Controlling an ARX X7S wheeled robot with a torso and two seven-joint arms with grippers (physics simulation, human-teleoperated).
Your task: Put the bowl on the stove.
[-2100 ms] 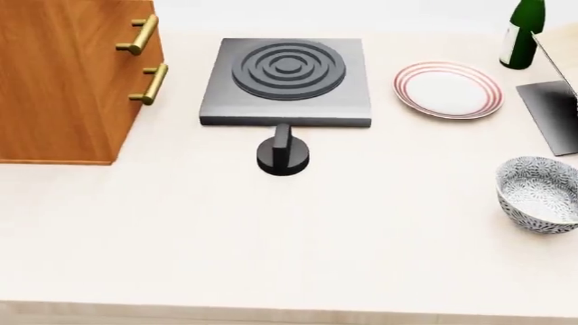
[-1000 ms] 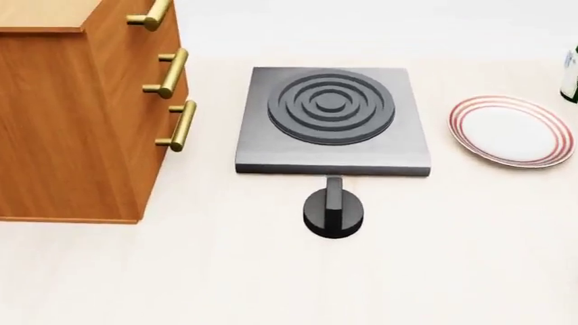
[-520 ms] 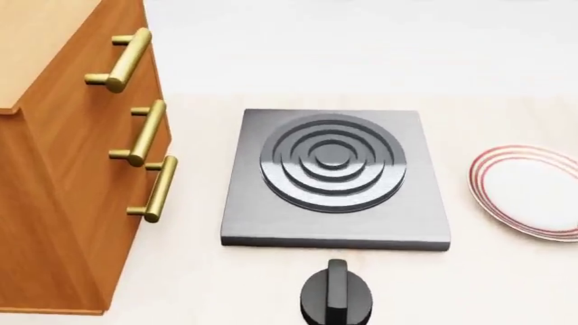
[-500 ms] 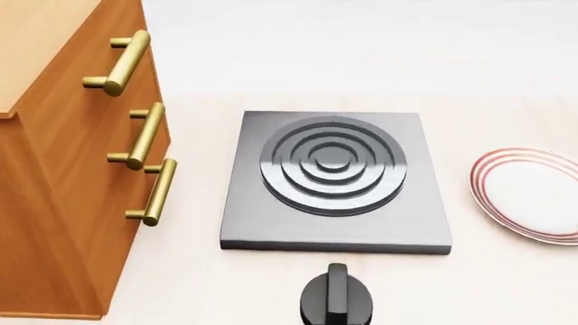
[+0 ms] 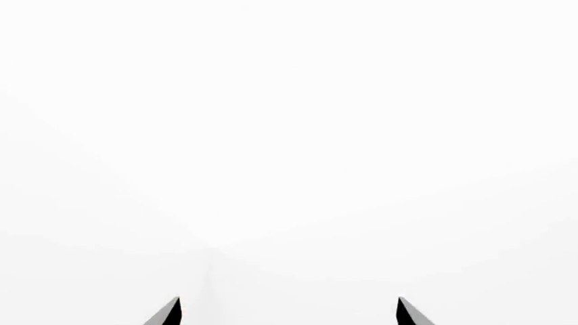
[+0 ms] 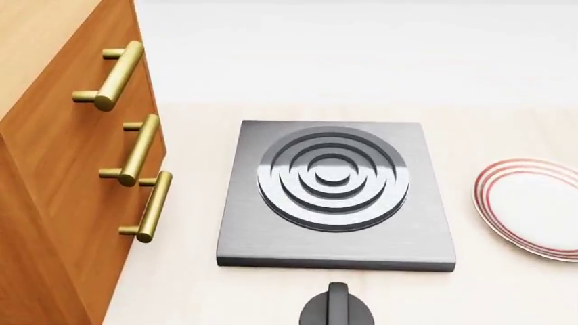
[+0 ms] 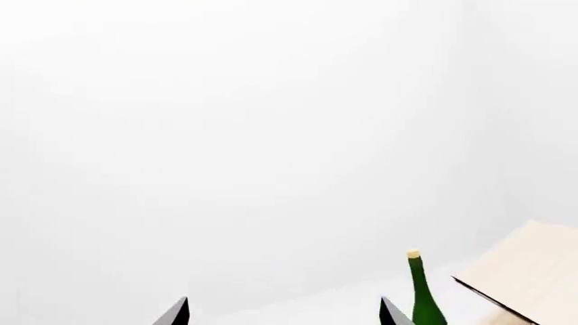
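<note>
At the lower edge of the left wrist view, only two dark fingertips (image 5: 172, 313) of the left gripper (image 5: 289, 315), spread well apart with nothing between them, set against plain white. In the right wrist view, much the same: the right gripper (image 7: 283, 313) with tips wide apart, empty, touching nothing, before a white wall; beyond, a green bottle (image 7: 423, 298) with a pale cap, upright, and just beside it the corner of a light wooden board (image 7: 532, 271). From the head view, neither arm in sight. In the middle of the pale counter (image 6: 505, 298), the stove (image 6: 336, 193), bare on its ringed burner. Near its front edge, a black knob (image 6: 336, 313), cut off by the frame. Off to one side, a wooden cabinet (image 6: 54, 203) with three brass handles (image 6: 135, 150); to the other, a red-ringed white plate (image 6: 532, 206), apart from the stove. No sign of the bowl in any view.
</note>
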